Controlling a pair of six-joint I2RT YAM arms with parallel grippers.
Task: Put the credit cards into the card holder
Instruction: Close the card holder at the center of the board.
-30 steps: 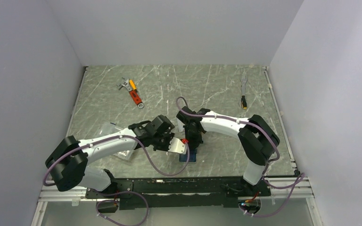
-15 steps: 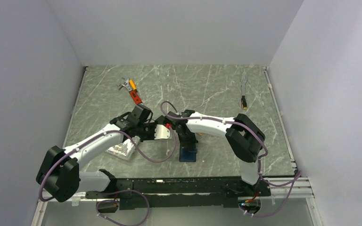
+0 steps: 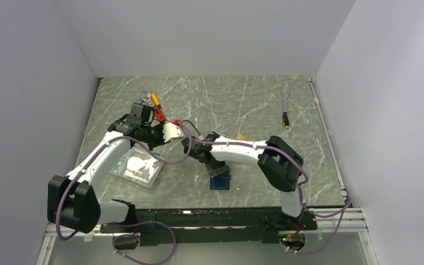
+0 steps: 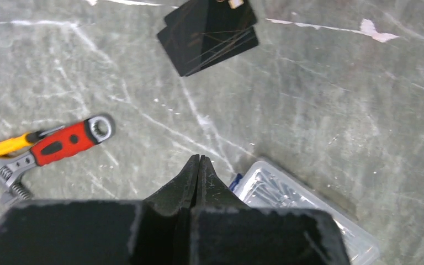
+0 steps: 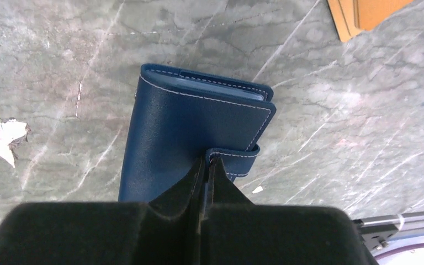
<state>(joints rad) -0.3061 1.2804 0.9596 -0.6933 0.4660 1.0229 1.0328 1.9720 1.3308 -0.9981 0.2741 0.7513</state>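
Left arm: my left gripper (image 4: 199, 161) was pressed together with nothing visible between the fingers. It hung over the table (image 4: 320, 110) between the wrench (image 4: 55, 144) and the plastic box (image 4: 303, 210).
Right arm: my right gripper (image 5: 207, 161) was closed to a thin line, tips at the snap tab (image 5: 237, 156). I could not tell whether they nipped its edge.
Holder: the card holder (image 5: 187, 127) lay folded shut, flat on the table under the right wrist, with the tab wrapped over its side.
Cards: the black cards (image 4: 207, 30) lay flat ahead of the left gripper, and the orange cards (image 5: 359, 14) lay beyond the holder, apart from it. I could not make out the silver one.
Step, as I judged it: open the holder before any card goes in.
Doing it well: peel the tab off its snap with a short lift, without dragging. Bring the left arm over to pin the cover.
Risk: a light holder would probably skate on the smooth surface.
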